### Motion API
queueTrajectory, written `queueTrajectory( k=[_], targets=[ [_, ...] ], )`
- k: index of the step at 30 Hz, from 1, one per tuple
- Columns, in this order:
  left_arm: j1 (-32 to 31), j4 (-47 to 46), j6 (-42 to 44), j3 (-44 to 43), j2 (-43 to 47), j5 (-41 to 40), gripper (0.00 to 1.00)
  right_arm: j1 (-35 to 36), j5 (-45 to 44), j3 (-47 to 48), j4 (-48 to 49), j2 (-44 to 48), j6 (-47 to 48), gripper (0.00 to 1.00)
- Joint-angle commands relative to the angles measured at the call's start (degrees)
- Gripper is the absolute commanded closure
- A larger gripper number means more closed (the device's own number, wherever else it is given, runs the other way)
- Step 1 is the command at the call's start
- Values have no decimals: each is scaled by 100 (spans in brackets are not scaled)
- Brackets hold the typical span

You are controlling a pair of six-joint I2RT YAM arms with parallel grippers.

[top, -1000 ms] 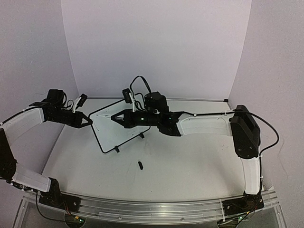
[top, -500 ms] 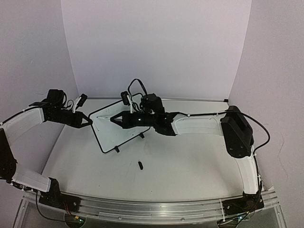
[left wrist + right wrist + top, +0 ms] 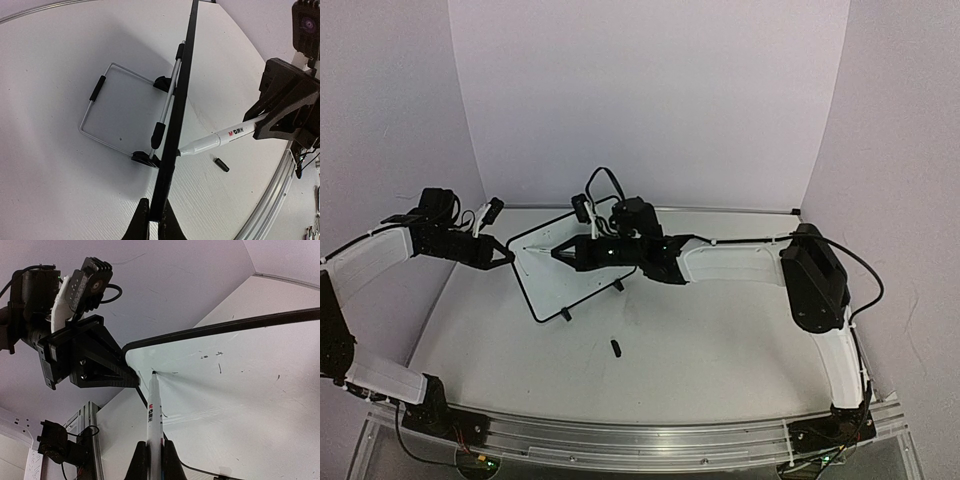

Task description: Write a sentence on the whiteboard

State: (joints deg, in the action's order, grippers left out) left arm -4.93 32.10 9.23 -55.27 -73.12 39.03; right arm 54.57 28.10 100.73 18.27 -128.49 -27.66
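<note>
The whiteboard [image 3: 582, 282] stands tilted on its wire stand at mid-table. My left gripper [image 3: 508, 256] is shut on its left edge; in the left wrist view the board shows edge-on as a black bar [image 3: 181, 95] between my fingers [image 3: 154, 221]. My right gripper [image 3: 582, 253] is shut on a white marker [image 3: 153, 415]. The marker tip touches the board face [image 3: 240, 405] near its upper left corner, close to the left gripper [image 3: 133, 380]. No readable sentence shows, only a few dark specks and faint short strokes.
The marker's black cap [image 3: 616, 348] lies on the table in front of the board and also shows in the left wrist view [image 3: 221, 164]. The board's wire stand [image 3: 107, 112] rests behind it. White walls enclose the table at the back and on both sides.
My right arm has reached further left, and the marker tip has slid left across the board toward its left edge. The left arm and the board have stayed put.
</note>
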Motion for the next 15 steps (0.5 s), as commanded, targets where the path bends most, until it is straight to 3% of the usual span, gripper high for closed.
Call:
queueTrajectory(
  k=[1,15],
  targets=[
    [22,69,19,-65,154,-18,100,-14,1,66,-25,-120,69,100],
    [19,79,23,-72,130,-58,100,4,316,-107,-33,-152,77,100]
  ],
)
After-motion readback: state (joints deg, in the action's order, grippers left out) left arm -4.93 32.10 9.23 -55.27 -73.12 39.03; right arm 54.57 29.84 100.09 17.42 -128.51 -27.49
